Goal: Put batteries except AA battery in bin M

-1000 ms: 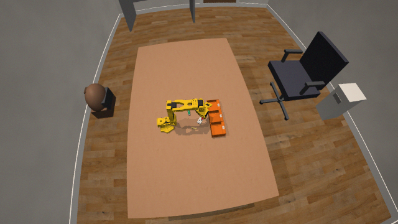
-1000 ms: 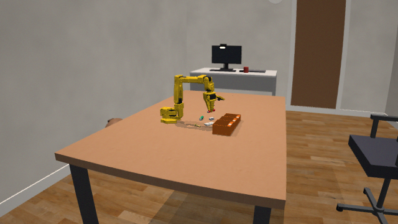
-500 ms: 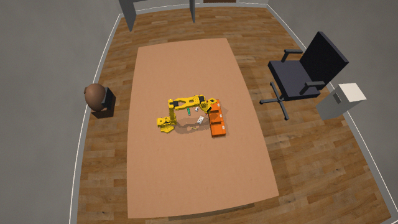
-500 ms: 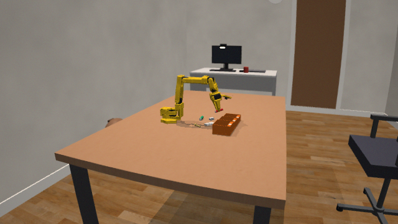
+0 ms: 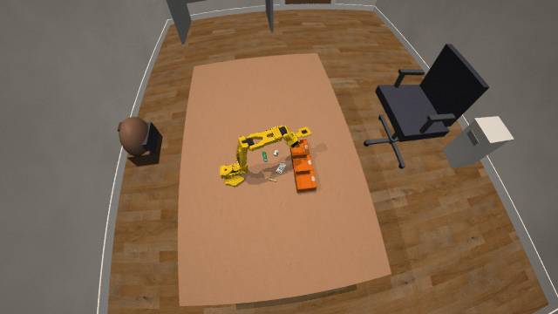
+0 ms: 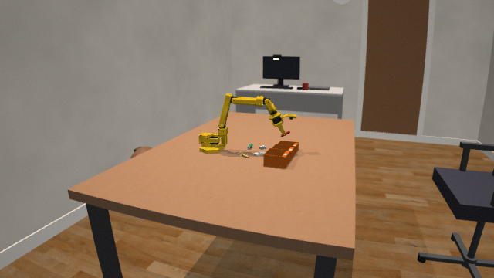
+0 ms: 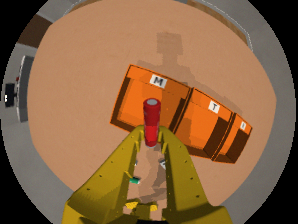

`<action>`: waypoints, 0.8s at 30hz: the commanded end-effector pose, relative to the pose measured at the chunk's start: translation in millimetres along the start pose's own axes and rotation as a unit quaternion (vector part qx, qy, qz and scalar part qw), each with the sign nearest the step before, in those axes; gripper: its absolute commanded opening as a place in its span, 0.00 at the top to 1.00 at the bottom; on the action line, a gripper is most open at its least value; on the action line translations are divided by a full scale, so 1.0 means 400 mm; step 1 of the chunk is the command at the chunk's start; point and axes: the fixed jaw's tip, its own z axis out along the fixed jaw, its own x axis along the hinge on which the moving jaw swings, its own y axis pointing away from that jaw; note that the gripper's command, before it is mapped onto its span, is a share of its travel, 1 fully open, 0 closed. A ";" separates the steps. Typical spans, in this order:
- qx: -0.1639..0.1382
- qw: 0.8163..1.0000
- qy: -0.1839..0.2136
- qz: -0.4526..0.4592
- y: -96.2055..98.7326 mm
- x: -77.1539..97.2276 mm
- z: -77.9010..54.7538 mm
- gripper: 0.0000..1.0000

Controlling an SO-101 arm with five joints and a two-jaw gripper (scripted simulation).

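My gripper (image 7: 152, 141) is shut on a red cylindrical battery (image 7: 152, 120) that sticks out past the fingertips. In the wrist view it hangs over the end compartment of an orange row of three bins (image 7: 181, 116), the one with the label M (image 7: 158, 80). In the top view the gripper (image 5: 297, 143) is at the far end of the bin row (image 5: 303, 167). In the exterior view the gripper (image 6: 284, 133) holds the battery a little above the bins (image 6: 282, 154). A green battery (image 5: 264, 156) lies on the table between the arm's base and the bins.
A small white thing (image 5: 275, 152), a grey domino-like tile (image 5: 281, 167) and a small yellow thing (image 5: 272, 180) lie on the table left of the bins. The arm's base (image 5: 231, 174) stands further left. An office chair (image 5: 425, 105) stands beside the table.
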 end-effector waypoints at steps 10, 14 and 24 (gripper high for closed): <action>-0.008 0.999 -0.049 0.009 0.024 -0.056 -0.017 1.00; -0.008 0.999 -0.049 0.009 0.024 -0.056 -0.017 1.00; -0.008 0.999 -0.049 0.009 0.024 -0.056 -0.017 0.95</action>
